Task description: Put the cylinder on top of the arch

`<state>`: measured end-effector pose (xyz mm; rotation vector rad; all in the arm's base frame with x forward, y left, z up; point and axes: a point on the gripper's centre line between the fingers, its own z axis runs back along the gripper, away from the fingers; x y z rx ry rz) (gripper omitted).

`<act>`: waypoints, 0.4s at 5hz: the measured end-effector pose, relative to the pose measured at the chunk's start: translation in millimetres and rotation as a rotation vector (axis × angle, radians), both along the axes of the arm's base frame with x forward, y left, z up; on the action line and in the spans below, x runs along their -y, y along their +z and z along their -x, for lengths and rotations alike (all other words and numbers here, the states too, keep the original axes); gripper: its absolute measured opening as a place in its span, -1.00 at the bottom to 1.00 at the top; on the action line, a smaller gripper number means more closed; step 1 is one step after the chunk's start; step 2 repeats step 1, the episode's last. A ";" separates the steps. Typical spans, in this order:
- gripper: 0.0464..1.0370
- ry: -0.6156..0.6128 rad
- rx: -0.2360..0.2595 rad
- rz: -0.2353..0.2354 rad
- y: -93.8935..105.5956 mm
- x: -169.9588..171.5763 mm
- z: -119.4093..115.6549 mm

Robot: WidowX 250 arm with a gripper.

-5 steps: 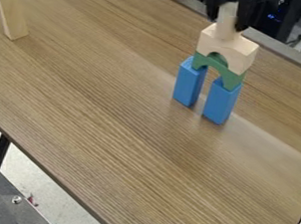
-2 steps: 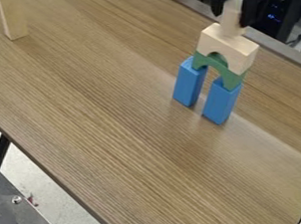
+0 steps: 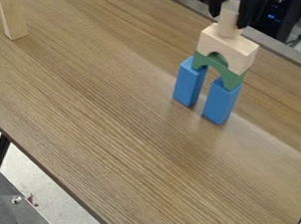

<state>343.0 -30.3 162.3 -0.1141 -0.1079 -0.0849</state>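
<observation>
At the top right of the camera view, the black gripper (image 3: 230, 12) is shut on the pale wooden cylinder (image 3: 229, 24), with one finger on either side of its upper part. The cylinder stands upright over the top of the pale wooden arch block (image 3: 226, 47); its lower end looks to be at the block's top face, though contact is hard to tell. Beneath that block is a green arch (image 3: 231, 77), which bridges two upright blue blocks, the left one (image 3: 189, 82) and the right one (image 3: 220, 102), standing a little apart.
A tall pale wooden block (image 3: 11, 8) stands on the brown table (image 3: 113, 105) at the upper left, with another pale piece behind it at the corner. The table's far edge runs behind the tower, with dark equipment beyond.
The gripper and cylinder shifted slightly right and up, then back a little left and down, over the pale block. The tower below has stayed still.
</observation>
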 end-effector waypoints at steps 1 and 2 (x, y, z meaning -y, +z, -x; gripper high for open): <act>0.76 0.000 -0.022 -0.024 -5.3 -1.6 0.6; 0.76 0.000 -0.022 -0.024 -5.3 -1.6 0.6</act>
